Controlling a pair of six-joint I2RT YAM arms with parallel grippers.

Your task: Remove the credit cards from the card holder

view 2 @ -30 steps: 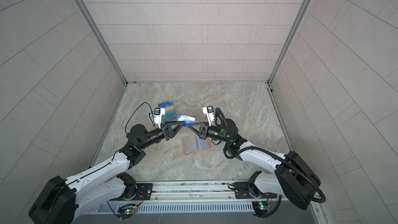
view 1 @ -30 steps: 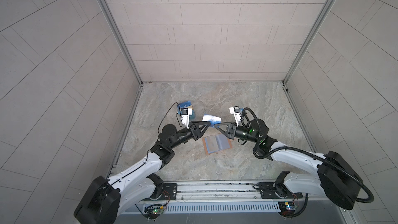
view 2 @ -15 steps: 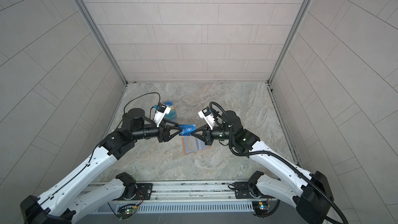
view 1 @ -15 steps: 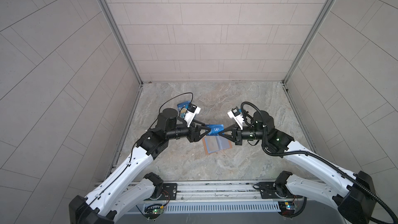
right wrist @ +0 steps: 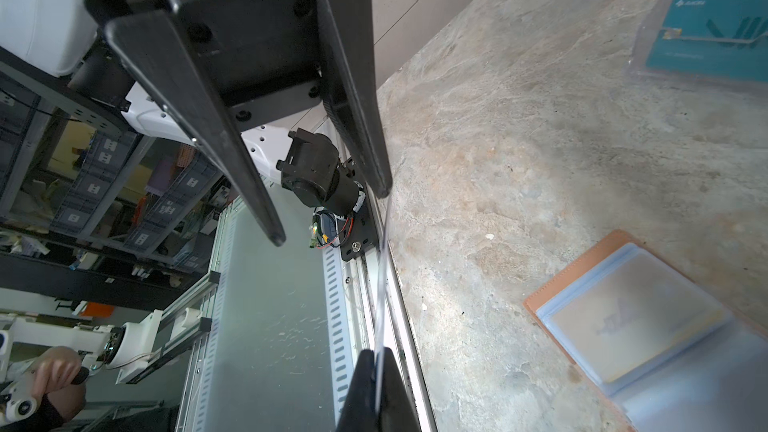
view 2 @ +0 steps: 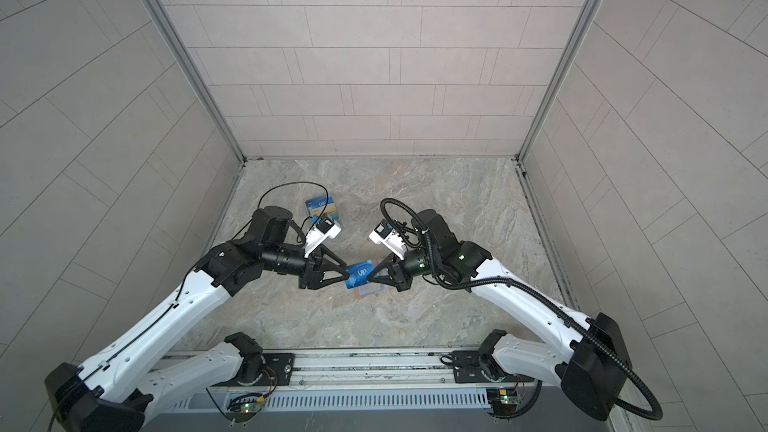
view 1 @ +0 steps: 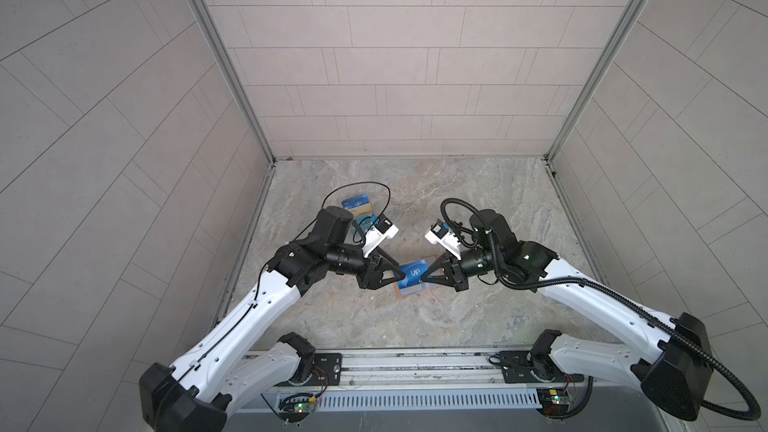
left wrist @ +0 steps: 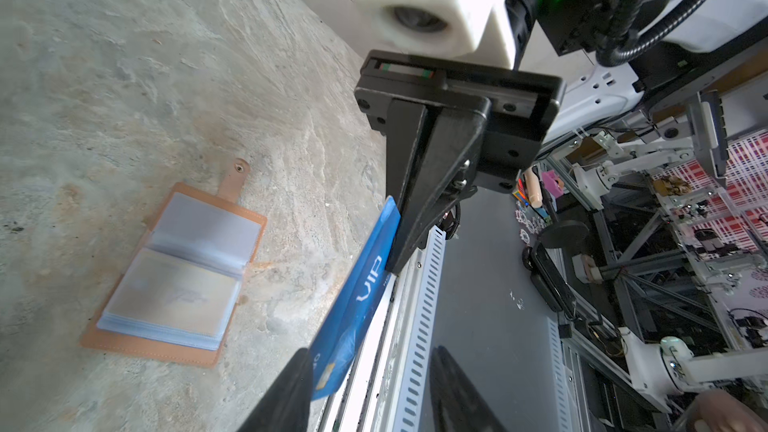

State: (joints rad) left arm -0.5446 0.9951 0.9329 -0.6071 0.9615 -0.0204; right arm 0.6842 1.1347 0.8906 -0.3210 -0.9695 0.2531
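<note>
Partway: blue card is out, midair above open holder lying mid-near on table, R end effector pinching its right end, L end effector spread at left end w/ one finger touching; gold card still inside, so ≥1 left.

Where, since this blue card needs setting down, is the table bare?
Bare table: the right side out to the side wall, the strip along the back wall, and in front of the card holder. Crowded: centre, where left pincer and right pincer flank the blue VIP card, and the card pile back left.
</note>
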